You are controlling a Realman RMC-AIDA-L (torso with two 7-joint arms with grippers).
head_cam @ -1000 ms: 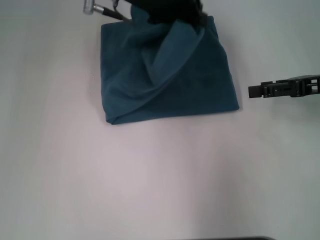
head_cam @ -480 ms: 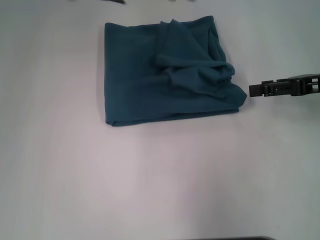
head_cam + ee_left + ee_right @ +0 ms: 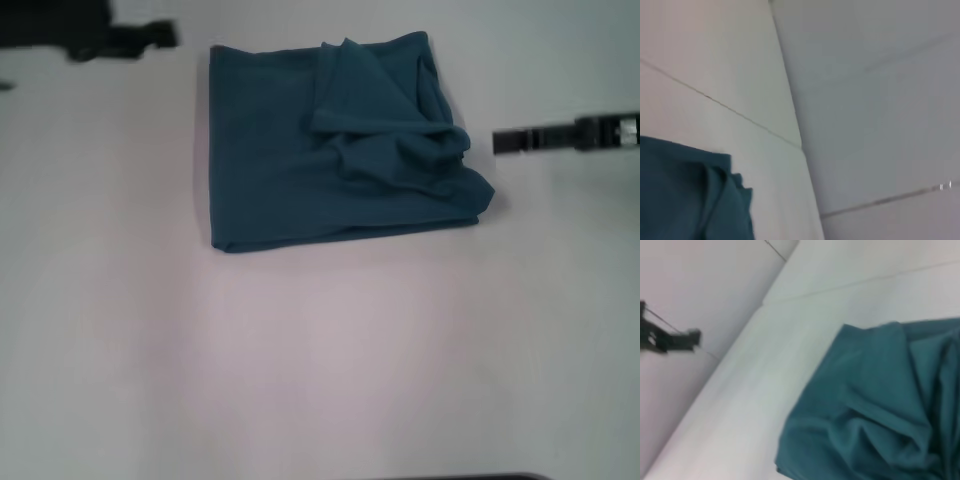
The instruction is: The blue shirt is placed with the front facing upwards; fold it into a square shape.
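The blue shirt (image 3: 330,140) lies on the white table (image 3: 300,350) as a rough square. A loose flap is bunched into creases along its right side (image 3: 420,150), and neither gripper touches the cloth. My left gripper (image 3: 160,36) hovers beyond the shirt's far left corner. My right gripper (image 3: 502,142) points at the bunched right edge from a short gap away. The left wrist view catches a corner of the shirt (image 3: 690,200). In the right wrist view the shirt's creased folds (image 3: 880,405) fill the foreground, and the left gripper (image 3: 692,336) shows far off.
Bare white table surface (image 3: 100,300) spreads out in front of the shirt and to both sides. A seam where the table meets a pale wall (image 3: 795,125) shows in the left wrist view.
The left arm has let go of the raised cloth and pulled away to the far left. The flap dropped into a bunch on the right side. The right gripper shifted slightly farther back.
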